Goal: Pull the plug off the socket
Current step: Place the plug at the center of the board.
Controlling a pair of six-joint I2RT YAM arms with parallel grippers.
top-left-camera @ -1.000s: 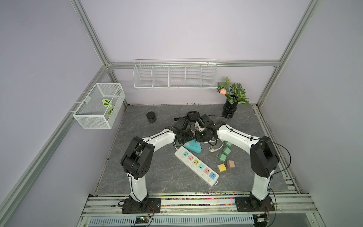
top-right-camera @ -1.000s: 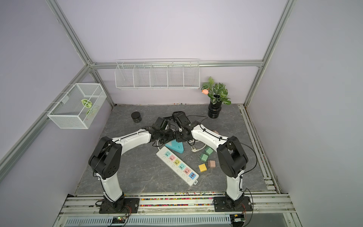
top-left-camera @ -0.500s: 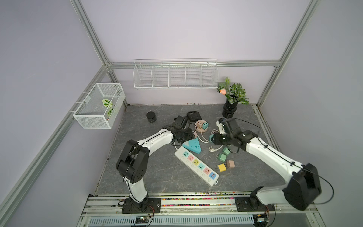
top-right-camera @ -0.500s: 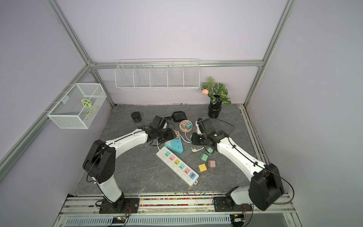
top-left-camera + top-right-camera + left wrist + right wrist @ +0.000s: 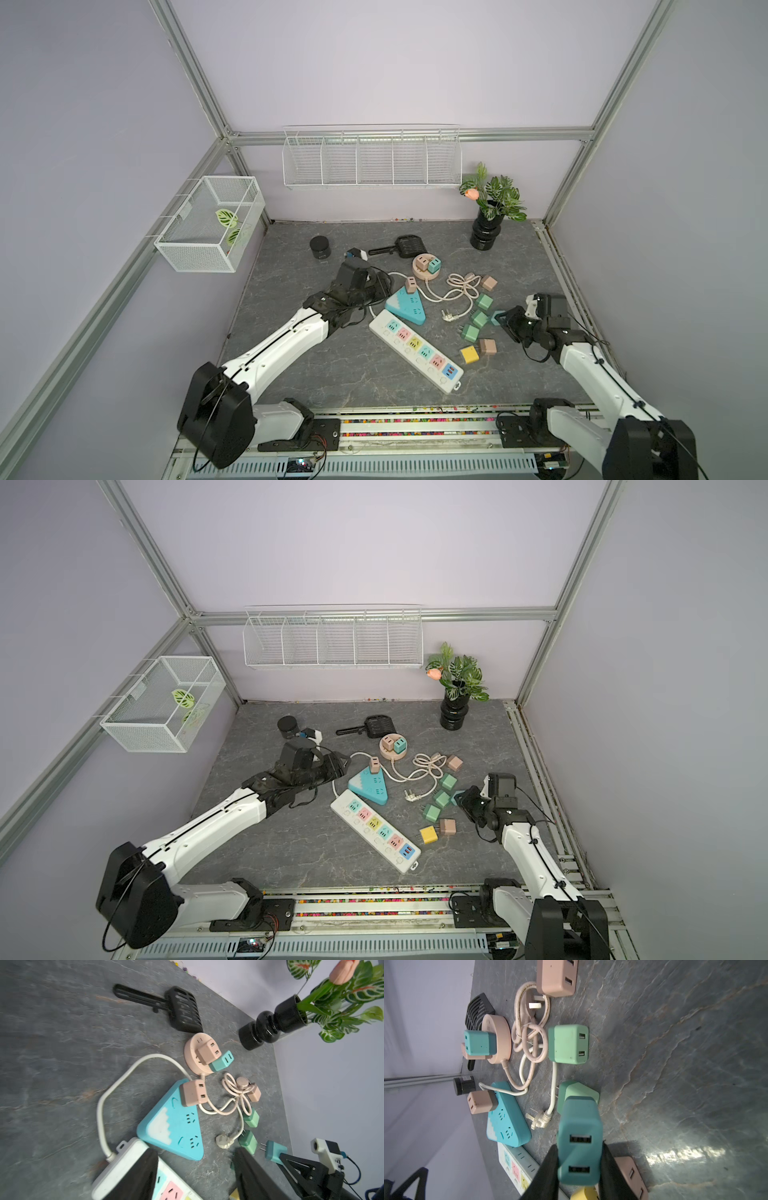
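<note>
My right gripper (image 5: 579, 1147) is shut on a teal plug (image 5: 579, 1126) and holds it just above the table at the right, beside the loose plugs; both top views show it (image 5: 497, 318) (image 5: 457, 798). The plug's prongs are bare in the left wrist view (image 5: 274, 1150). A round pink socket (image 5: 420, 272) at the back carries a pink plug (image 5: 423, 262) and a teal plug (image 5: 434, 264). A blue triangular socket (image 5: 405, 309) carries a pink plug (image 5: 411, 284). My left gripper (image 5: 195, 1167) hangs open and empty over the end of the white power strip (image 5: 415, 351), near the blue socket.
Loose green plugs (image 5: 480, 319), a pink one (image 5: 487, 346) and a yellow one (image 5: 469, 354) lie beside the right gripper. A coiled cable (image 5: 457, 286), a black scoop (image 5: 409, 245), a black can (image 5: 320, 247) and a vase with a plant (image 5: 484, 235) stand farther back.
Both grippers were together at the blue triangular socket a second ago. The right arm has drawn back to the right with the teal plug. The left gripper has opened wider and backed off leftward.
</note>
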